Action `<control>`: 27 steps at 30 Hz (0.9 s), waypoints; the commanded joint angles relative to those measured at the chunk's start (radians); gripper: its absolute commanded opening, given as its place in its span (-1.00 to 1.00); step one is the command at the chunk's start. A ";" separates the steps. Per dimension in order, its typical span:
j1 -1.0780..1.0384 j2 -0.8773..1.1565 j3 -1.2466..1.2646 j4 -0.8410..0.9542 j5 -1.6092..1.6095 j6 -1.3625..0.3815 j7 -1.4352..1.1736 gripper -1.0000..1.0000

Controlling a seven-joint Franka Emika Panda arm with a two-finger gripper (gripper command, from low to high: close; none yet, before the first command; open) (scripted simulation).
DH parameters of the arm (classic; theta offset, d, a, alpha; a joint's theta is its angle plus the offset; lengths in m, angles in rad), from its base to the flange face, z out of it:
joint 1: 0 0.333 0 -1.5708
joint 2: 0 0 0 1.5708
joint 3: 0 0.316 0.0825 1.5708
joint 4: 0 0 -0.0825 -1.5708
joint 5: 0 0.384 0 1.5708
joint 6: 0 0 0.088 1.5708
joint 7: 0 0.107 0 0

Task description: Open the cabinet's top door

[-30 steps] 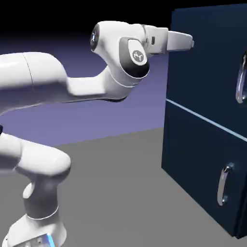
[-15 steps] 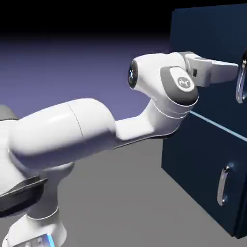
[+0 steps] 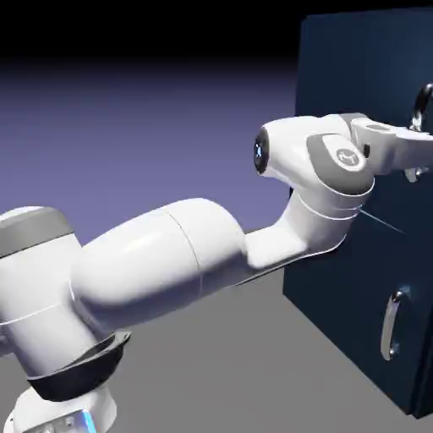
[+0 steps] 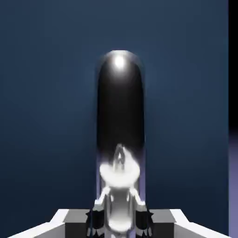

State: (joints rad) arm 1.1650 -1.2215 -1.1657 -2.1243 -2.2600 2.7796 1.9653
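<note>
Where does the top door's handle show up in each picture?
Exterior view: the handle peeks out at the right edge, upper part, only its middle hidden behind the robot's hand.
Hand view: it runs up the middle, large and dark, from between the fingers.
Shared landmark: the navy top door behind it.

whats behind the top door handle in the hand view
Behind the handle only the flat navy top door shows. The handle's own bar covers the strip of panel directly behind it, and the gripper hides its lower end.
</note>
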 commanded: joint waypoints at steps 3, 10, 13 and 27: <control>-0.094 -0.018 0.070 -0.109 -0.027 -0.089 0.061 -1.00; -0.320 -0.059 0.266 -0.363 0.005 -0.301 0.170 -1.00; -0.412 -0.083 0.373 -0.467 0.061 -0.400 0.202 -1.00; -0.593 -0.171 0.880 -0.720 0.454 -0.794 0.273 -1.00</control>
State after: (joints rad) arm 0.5723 -1.3922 -0.2858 -2.8438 -1.8056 1.9869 2.2386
